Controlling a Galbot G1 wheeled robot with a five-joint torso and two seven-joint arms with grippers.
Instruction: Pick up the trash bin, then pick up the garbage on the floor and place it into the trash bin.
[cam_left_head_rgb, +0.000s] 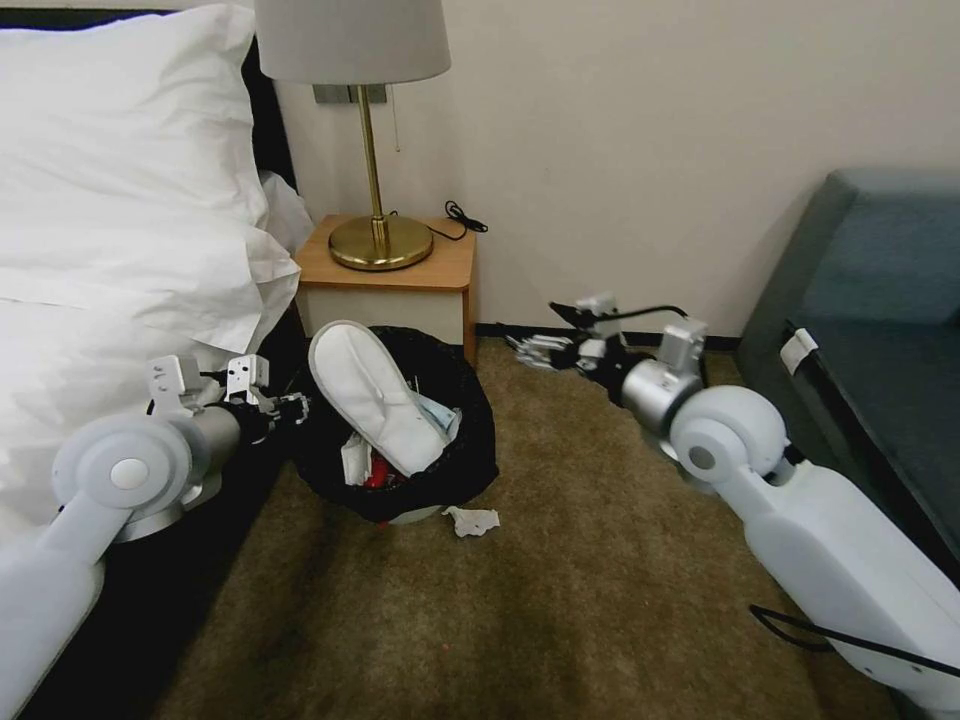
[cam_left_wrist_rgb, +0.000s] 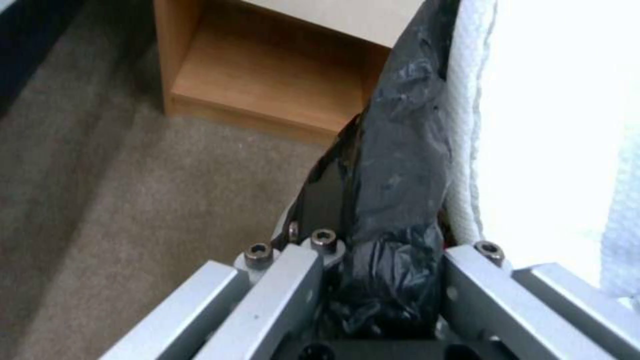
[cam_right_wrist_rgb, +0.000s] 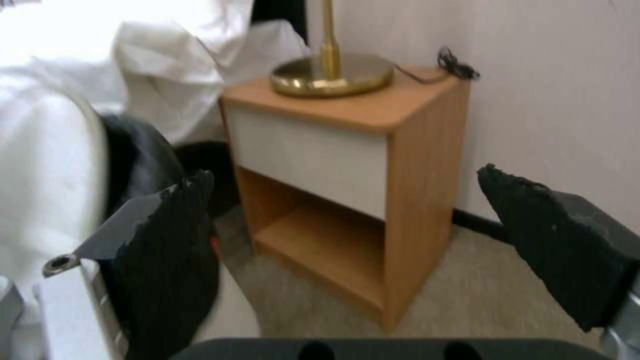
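Left tool (cam_left_head_rgb: 290, 405) is clamped on the black bag rim of the trash bin (cam_left_head_rgb: 470, 440), which hangs above the brown carpet (cam_left_head_rgb: 600, 600) right in front of the nightstand (cam_left_head_rgb: 400, 275) and beside the bed (cam_left_head_rgb: 110, 260). Right tool (cam_left_head_rgb: 535, 350) is held up in the air to the right of the bin, jaws spread apart, gripping nothing. A white slipper (cam_left_head_rgb: 375, 395) sticks up out of the bin, and one crumpled tissue (cam_left_head_rgb: 472, 520) lies on the carpet below.
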